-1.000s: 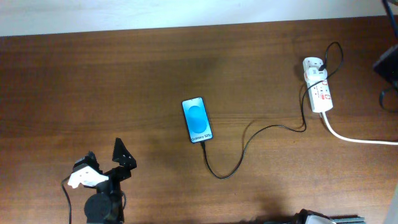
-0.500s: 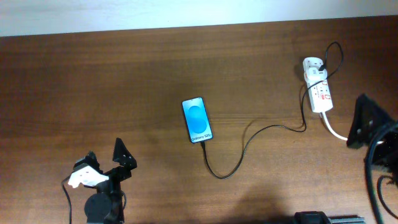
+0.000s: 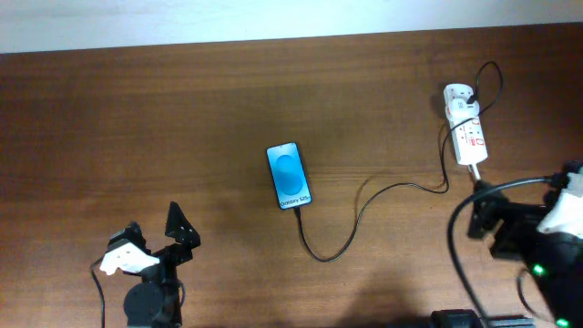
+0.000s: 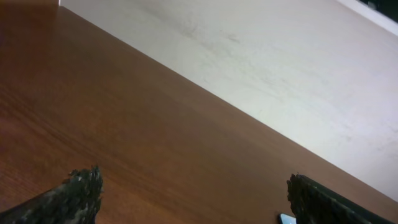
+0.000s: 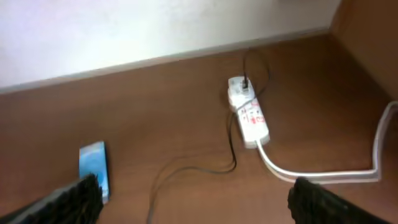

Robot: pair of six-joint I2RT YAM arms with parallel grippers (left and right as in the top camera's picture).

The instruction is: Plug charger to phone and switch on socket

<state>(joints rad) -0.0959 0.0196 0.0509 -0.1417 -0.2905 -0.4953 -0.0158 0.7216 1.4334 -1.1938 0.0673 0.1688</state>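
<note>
Right end effector [image 5: 196, 200] has swung further in from the edge, fingers spread, now lower right of the phone [image 3: 289, 177]. Left end effector [image 4: 193, 194] hasn't moved, spread too, lower left. Charger [image 3: 351, 228] tip meets the phone; socket [image 3: 466, 128] upper right. Brown wooden table [image 3: 137, 118], pale wall [image 3: 182, 18] behind.

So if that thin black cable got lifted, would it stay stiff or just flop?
Probably floppy: the charger lies in loose curves across the table, so it would likely sag. It looks thin, so probably light. Its ends reach the phone and the socket, so pulling might drag the phone.
</note>
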